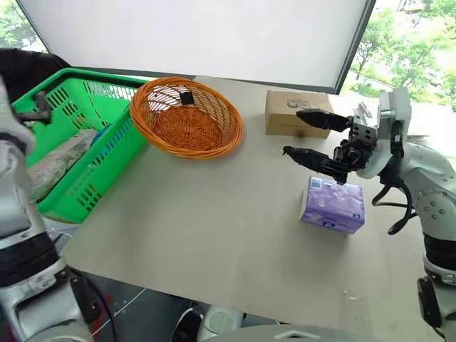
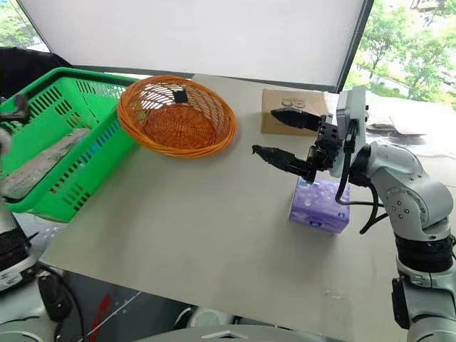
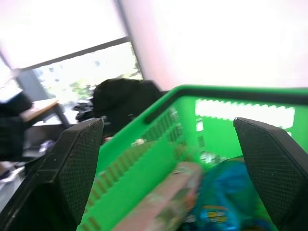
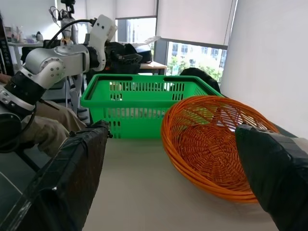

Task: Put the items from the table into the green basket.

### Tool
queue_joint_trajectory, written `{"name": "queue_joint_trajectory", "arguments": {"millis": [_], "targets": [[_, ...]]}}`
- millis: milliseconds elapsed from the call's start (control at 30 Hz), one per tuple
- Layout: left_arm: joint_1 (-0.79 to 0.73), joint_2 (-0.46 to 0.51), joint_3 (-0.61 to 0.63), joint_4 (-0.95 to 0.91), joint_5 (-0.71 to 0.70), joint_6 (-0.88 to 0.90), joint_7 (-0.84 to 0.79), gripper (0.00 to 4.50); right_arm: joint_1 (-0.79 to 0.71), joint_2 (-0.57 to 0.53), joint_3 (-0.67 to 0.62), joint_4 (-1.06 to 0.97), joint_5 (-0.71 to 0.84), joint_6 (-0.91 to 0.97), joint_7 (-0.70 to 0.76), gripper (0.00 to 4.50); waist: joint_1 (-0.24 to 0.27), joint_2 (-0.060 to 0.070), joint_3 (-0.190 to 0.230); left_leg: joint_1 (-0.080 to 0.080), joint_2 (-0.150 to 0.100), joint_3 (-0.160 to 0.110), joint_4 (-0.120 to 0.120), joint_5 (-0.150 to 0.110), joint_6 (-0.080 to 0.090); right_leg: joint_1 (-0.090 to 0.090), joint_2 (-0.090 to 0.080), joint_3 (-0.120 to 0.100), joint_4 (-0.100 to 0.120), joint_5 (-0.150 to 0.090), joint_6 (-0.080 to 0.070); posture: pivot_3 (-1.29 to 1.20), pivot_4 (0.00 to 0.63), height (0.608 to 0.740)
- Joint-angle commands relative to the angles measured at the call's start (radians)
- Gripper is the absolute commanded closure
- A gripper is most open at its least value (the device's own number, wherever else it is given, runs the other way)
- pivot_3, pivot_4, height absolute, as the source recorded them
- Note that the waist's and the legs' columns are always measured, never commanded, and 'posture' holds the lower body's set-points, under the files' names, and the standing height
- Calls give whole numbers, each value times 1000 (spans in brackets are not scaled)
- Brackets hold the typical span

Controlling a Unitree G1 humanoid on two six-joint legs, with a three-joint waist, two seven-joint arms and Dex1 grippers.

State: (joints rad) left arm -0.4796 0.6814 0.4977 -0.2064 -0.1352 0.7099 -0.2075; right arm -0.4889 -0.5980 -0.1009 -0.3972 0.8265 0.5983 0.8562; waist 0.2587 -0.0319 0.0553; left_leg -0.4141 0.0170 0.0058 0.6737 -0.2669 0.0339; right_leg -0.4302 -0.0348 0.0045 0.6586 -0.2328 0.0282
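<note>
Right gripper (image 1: 305, 135) hovers high over the table, well clear of the purple tissue pack (image 1: 332, 204), and we see its two black fingers spread wide with nothing between them. Our left gripper (image 3: 171, 168) is also wide apart and empty, over the green basket (image 1: 107, 167), where some wrapped goods already lie. The pack rests flat on the beige table (image 1: 214, 235), some way in from the right edge, well apart from the basket, with the orange wicker bowl (image 1: 187, 116) and a cardboard box (image 1: 296, 112) behind it. We judge the pack light and soft, with a slippery plastic wrap, so the grip should press across its short width, near the middle. Its long axis seems to run roughly left to right across the table.
</note>
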Motion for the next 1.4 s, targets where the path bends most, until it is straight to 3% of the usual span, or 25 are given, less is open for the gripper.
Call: {"name": "queue_joint_trajectory", "arguments": {"millis": [33,133,233,433,500,600,667,867,1033,1067,1133,1300,1400], "targets": [[19,-83,-282,-169,-102,58,-142,40,27,-33,-60,-37,-5,-11,-20,0,0,1,-2,0,-2,2,2,0,0,1,0,-1,1,0,0,204,24,740],[9,-192,-510,-190,-123,67,-202,40,107,-83,-86,-34,-43,-23,-7,0,-10,2,-4,0,-2,5,5,0,1,2,0,2,1,0,0,159,23,740],[-29,-259,-629,-135,-111,38,-246,40,187,-125,-104,-44,-75,-42,11,0,-41,3,-4,0,-5,5,10,-1,2,4,2,2,2,0,1,109,21,740],[-74,-246,-919,16,33,-170,-417,40,330,-180,-163,-110,-111,-62,-8,0,-141,13,-6,7,-2,5,9,-1,3,10,8,6,3,0,1,26,20,740],[-95,-242,-957,57,45,-255,-493,40,360,-182,-190,-137,-101,-50,-32,0,-177,17,-5,18,-1,7,7,-1,3,19,10,9,2,-3,-3,-3,17,740],[-104,-251,-988,83,27,-329,-598,40,404,-190,-219,-159,-106,-46,-46,0,-220,18,-5,20,2,9,7,-1,3,19,14,13,2,-4,-2,-35,14,740],[-130,-259,-1034,143,87,-391,-624,40,437,-196,-238,-166,-113,-47,-51,0,-243,18,-6,21,3,11,8,-1,3,19,15,15,3,-4,-2,-35,14,740],[-208,-284,-1107,325,274,-485,-592,40,549,-218,-281,-187,-104,-29,-23,0,-277,18,-6,29,4,15,8,-1,3,23,18,22,3,-6,2,-58,17,740],[-196,-298,-1122,374,344,-497,-593,40,644,-262,-297,-167,-144,-22,-2,0,-278,18,-6,31,4,16,5,-1,3,23,18,26,3,-6,2,-61,22,740],[-189,-306,-1112,373,342,-495,-590,426,657,-269,-299,-167,-142,-16,6,0,-278,18,-6,32,5,16,5,-1,3,23,18,27,3,-6,2,-61,22,740],[-174,-315,-1101,364,341,-486,-592,713,692,-289,-303,-165,-153,-6,26,0,-277,19,-6,32,5,16,5,-1,3,23,18,27,3,-6,3,-60,25,740],[-155,-325,-1080,365,362,-488,-581,2949,713,-307,-296,-152,-177,-11,37,0,-276,19,-6,33,5,17,5,-1,3,23,18,29,3,-6,3,-54,28,740],[-155,-333,-1066,373,370,-490,-564,3765,700,-302,-283,-142,-192,-25,39,0,-277,19,-6,34,5,17,5,-1,3,24,18,29,3,-6,3,-40,31,740]]}}
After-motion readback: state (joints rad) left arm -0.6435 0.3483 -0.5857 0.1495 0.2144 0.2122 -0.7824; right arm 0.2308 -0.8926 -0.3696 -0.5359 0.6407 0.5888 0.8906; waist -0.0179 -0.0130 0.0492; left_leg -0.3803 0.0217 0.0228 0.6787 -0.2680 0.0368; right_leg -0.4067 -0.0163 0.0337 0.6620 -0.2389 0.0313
